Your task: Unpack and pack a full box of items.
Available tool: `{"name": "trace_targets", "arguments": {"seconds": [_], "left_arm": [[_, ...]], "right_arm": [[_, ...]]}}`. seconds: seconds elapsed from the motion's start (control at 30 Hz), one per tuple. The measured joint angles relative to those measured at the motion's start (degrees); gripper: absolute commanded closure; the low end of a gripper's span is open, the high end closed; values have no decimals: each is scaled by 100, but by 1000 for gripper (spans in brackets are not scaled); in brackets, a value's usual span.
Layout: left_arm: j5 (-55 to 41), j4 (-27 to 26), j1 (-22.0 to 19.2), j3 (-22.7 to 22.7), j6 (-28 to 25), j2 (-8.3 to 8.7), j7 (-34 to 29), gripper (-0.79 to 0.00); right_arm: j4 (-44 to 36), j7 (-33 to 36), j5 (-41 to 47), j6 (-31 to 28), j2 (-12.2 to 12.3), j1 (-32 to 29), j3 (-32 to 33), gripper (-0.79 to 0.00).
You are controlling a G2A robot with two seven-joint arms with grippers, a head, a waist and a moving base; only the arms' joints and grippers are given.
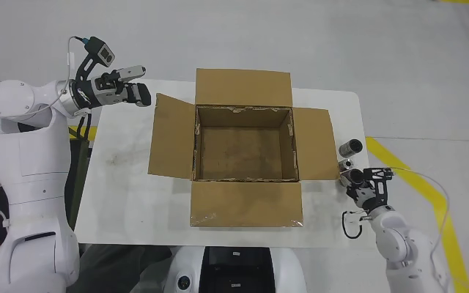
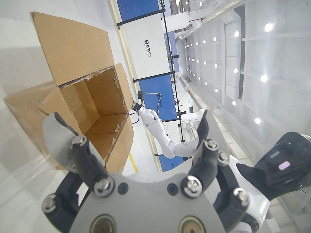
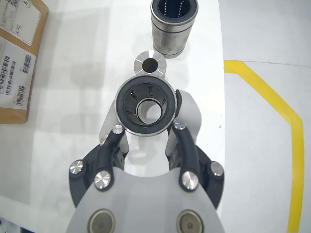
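Observation:
An open cardboard box [image 1: 245, 154] sits mid-table with its four flaps spread and nothing showing inside [image 2: 97, 103]. By the table's right edge my right gripper [image 1: 358, 180] [image 3: 145, 109] is shut on a metal linear bearing [image 1: 353, 176] [image 3: 145, 105], held upright by its sides. Just past it stands a small metal bushing [image 3: 150, 64], and beyond that a second, upright linear bearing [image 1: 351, 148] [image 3: 173, 21]. My left gripper [image 1: 137, 83] [image 2: 130, 132] hangs open and empty above the table's far left corner, pointed at the box.
The white table [image 1: 124, 198] has bare room to the left of the box. The box's right flap [image 3: 14, 49], with labels, lies close to the bearings. Yellow floor tape [image 1: 396, 157] runs beyond the table's right edge.

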Motion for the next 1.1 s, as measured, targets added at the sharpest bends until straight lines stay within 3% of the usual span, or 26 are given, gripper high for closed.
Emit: {"name": "trace_targets", "arguments": {"seconds": [0.5,0.67,0.8,1.1], "left_arm": [[0,0,0,0,0,0,0,-785],[0,0,0,0,0,0,0,-785],[0,0,0,0,0,0,0,-785],[0,0,0,0,0,0,0,-785]], "right_arm": [[-1201,-454,447,-34,9,-968,678,0],[-1754,-629,302,519,-22,-1179,841,0],[-2126,-641,355,716,-44,-1225,816,0],[-2868,-509,210,524,-53,-1117,551,0]]}}
